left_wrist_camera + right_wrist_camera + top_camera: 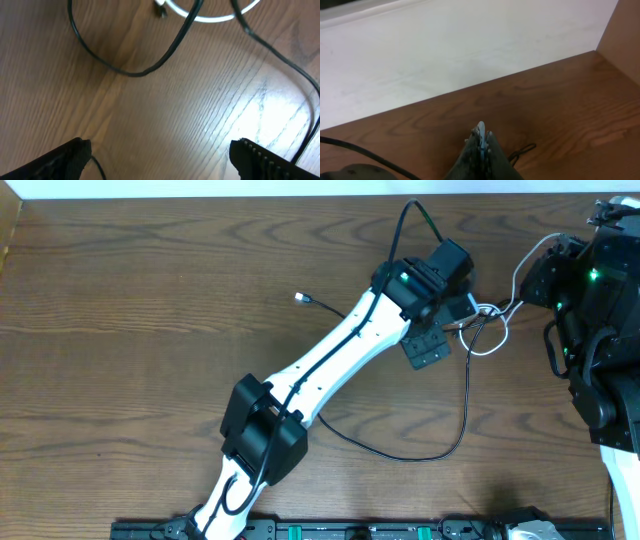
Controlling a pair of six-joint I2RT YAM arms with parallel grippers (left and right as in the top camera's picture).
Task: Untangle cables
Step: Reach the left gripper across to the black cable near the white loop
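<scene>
The white cable (516, 283) runs from my right gripper (548, 272) down to a loop (487, 350) tangled with the black cable (465, 395) beside my left gripper (441, 332). The black cable curves down across the table and back under the left arm; one small plug (301, 298) lies left of that arm. In the left wrist view the jaws (160, 160) are wide open and empty above the wood, with the black cable (125, 72) and white loop (210, 19) ahead of them. In the right wrist view the jaws (481, 136) are shut on a white sliver of cable (481, 129).
The left arm (340, 360) lies diagonally across the table's middle. The right arm's black body (600, 330) stands at the right edge. A thick arm wire (405, 220) arches above the left wrist. The table's far edge and a pale floor (470, 50) show in the right wrist view.
</scene>
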